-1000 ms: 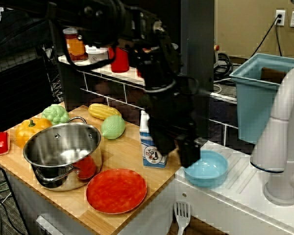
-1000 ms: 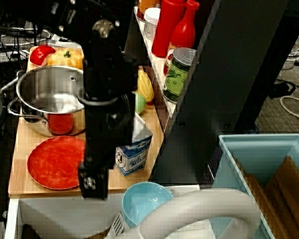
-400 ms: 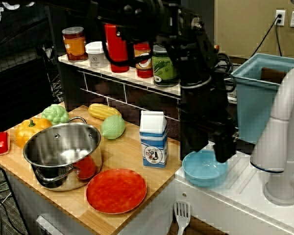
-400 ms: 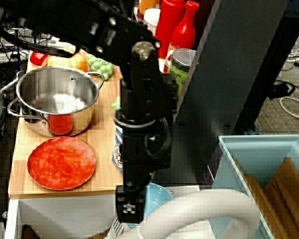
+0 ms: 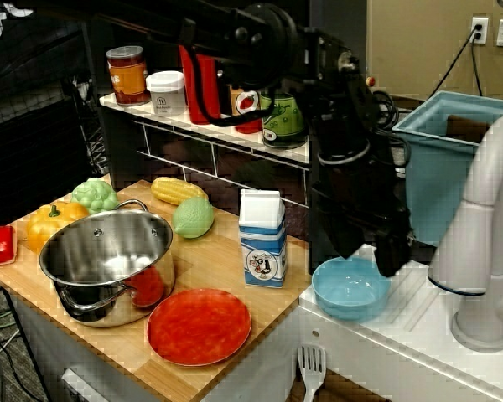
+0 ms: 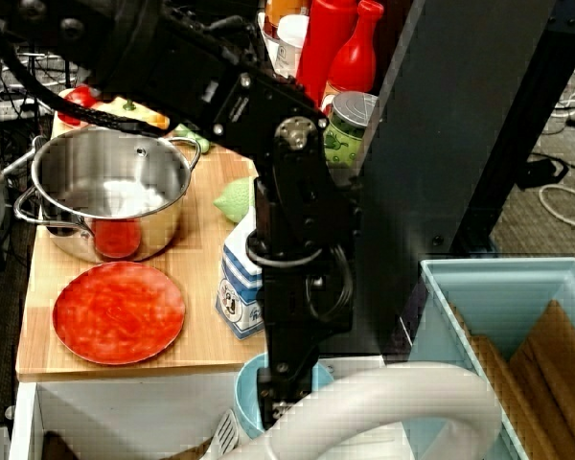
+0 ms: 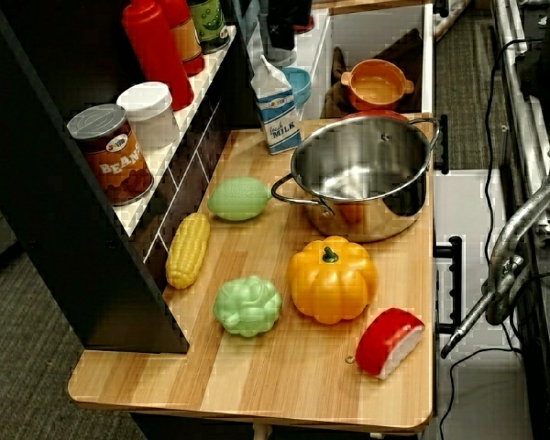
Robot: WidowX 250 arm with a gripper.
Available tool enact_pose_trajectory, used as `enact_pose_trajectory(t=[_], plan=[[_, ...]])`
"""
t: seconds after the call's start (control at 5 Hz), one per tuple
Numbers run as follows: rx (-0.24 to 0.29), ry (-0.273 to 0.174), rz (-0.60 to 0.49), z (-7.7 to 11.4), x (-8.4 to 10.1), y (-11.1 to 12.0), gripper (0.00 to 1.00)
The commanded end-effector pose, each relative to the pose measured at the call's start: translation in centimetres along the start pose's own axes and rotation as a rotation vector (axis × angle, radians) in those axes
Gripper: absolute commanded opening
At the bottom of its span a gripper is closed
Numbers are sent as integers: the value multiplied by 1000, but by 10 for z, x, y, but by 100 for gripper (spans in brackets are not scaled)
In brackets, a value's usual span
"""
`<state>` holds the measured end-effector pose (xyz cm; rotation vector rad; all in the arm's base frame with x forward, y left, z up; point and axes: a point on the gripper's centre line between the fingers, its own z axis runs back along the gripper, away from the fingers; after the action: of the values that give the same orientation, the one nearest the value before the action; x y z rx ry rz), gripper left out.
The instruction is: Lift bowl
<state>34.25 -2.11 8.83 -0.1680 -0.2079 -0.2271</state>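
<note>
Beside bowl (image 5: 350, 287) (perhaps touching): milk carton (image 5: 262, 238)

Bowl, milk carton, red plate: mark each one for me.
light-blue bowl (image 5: 345, 293), front view, on its inner floor left of the end effector.
milk carton (image 5: 263, 239), front view, on its front face.
red plate (image 6: 118, 312), overhead view, at its centre.

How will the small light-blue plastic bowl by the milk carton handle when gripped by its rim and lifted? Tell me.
The small light-blue plastic bowl looks thin-walled and empty, so probably light and fairly stiff. Its smooth, glossy surface may slip between the gripper fingers. Held by one side of the rim, it would likely tilt; being shallow and wide, it should not roll if dropped upright.
</note>
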Motion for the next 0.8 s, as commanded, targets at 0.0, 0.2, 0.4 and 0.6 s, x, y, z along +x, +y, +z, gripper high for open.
enact_pose_trajectory(t=[0.0, 0.2, 0.4, 0.6], plan=[[17, -69, 24, 5, -1, 13, 100], [6, -90, 44, -1, -7, 13, 100], [-9, -83, 40, -7, -8, 7, 100], [-27, -86, 44, -8, -8, 7, 100]])
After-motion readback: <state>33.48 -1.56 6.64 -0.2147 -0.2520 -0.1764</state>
